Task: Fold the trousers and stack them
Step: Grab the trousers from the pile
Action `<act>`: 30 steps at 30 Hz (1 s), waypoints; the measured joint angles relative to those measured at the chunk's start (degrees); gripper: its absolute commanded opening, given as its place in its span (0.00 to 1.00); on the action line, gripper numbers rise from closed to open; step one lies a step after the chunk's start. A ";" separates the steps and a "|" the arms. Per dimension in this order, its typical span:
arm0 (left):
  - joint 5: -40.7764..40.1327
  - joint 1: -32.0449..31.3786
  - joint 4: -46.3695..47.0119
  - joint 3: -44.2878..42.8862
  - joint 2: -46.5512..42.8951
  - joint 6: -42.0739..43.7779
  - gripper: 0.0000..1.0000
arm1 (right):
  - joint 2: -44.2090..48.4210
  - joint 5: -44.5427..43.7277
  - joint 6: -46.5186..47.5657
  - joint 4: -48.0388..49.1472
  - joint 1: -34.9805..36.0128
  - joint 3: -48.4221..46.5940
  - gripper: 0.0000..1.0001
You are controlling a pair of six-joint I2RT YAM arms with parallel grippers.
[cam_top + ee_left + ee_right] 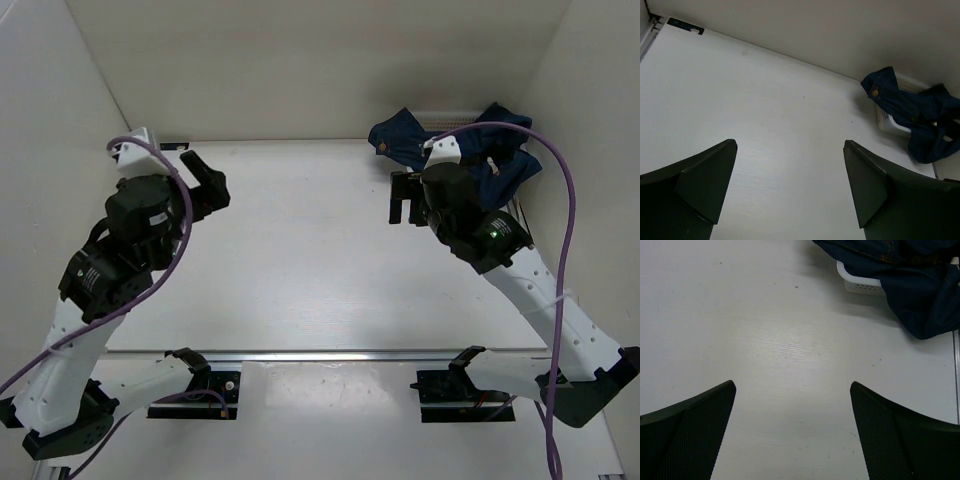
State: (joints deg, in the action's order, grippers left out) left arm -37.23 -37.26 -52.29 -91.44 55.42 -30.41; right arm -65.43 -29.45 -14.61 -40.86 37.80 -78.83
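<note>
**Right gripper** (404, 205): jaws spread wide, nothing between them. It hangs over bare tabletop just beside the white basket (440, 118), on the basket's side toward the table centre. In its wrist view the basket sits ahead and to the right of the fingers. Judged purpose: this is the arm nearer the basket, placed for a first reach into it.

**Left gripper** (208, 178): jaws likewise spread wide and empty. It is well apart from the basket, across the table, raised and turned so that its camera looks toward the basket. Judged purpose: waiting to take a second hold once the cloth is out.

**Trousers** (400, 138): dark navy denim with tan stitching, bunched and unfolded. They are heaped in the basket and spill over its rim, one part hanging over the side toward the table centre, another down to the tabletop on the near side. A metal button shows on the upper part in the left wrist view. No gripper touches them.

**Basket**: small white slotted plastic basket, in the table's far right corner against the walls, mostly covered by the denim.

**Table** (300, 260): white, flat; the area between the basket and the left gripper is the likely folding space.

**Status**, judged: folding not yet begun; the trousers must first be lifted out and spread.
</note>
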 measured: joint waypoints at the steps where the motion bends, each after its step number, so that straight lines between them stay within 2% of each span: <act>1: 0.72 0.00 0.07 0.00 0.66 0.22 0.99 | 0.07 0.00 -0.04 0.17 0.00 0.09 1.00; 9: 3.50 0.20 -0.55 3.87 3.15 1.25 0.99 | 1.62 -1.27 -0.48 0.24 -0.15 3.45 1.00; 13: 4.48 1.29 -2.49 3.85 6.88 1.97 0.99 | 1.07 0.09 -0.59 -0.96 -3.32 3.28 0.98; 15: 5.86 1.51 -3.08 4.28 9.22 2.01 0.99 | -1.18 3.04 -0.22 -2.58 -8.35 0.96 0.81; 16: 6.64 1.51 -3.28 4.81 10.25 2.03 0.99 | -3.21 4.87 -0.07 -3.06 -11.43 -1.14 0.59; 17: 7.21 1.51 -3.41 5.35 11.15 2.03 0.99 | -5.62 6.97 0.33 -3.74 -14.78 -3.96 0.44; 18: 7.80 1.51 -3.45 6.03 11.85 1.99 0.99 | -8.74 9.55 0.39 -4.63 -17.75 -7.45 0.35; 19: 8.20 1.51 -3.48 6.73 12.26 1.97 0.99 | -12.39 11.87 0.20 -5.05 -20.68 -11.87 0.09; 21: 9.09 1.51 -3.78 7.39 13.09 1.97 0.99 | -20.00 15.67 0.09 -5.42 -25.44 -19.91 0.05; 22: 9.66 1.51 -3.96 7.41 13.51 1.92 0.99 | -24.37 17.05 -0.17 -6.19 -27.26 -24.85 0.13; 23: 10.16 1.51 -4.00 7.41 13.86 1.88 0.99 | -28.96 18.38 -0.55 -6.05 -28.96 -29.68 0.29; 24: 10.75 1.53 -4.07 7.41 14.21 1.77 0.99 | -33.68 19.74 -1.20 -6.51 -30.40 -34.36 0.52; 25: 11.30 1.51 -4.13 7.41 14.49 1.64 0.99 | -38.05 20.96 -2.05 -7.10 -31.58 -39.04 0.66; 27: 12.52 1.51 -4.26 7.41 14.80 1.42 0.99 | -46.60 23.98 -3.19 -6.99 -33.92 -46.77 0.79; 29: 13.22 1.51 -4.26 7.48 14.78 1.25 0.99 | -54.27 26.93 -5.03 -7.58 -36.35 -52.59 1.00; 30: 13.38 1.51 -4.24 7.52 14.78 1.25 0.99 | -57.02 28.04 -6.25 -7.76 -37.31 -54.05 1.00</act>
State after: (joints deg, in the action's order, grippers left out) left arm -23.86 -35.75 -56.53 -83.92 70.19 -29.17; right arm -122.45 -1.41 -20.86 -48.62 0.49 -132.88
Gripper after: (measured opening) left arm 0.990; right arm 0.936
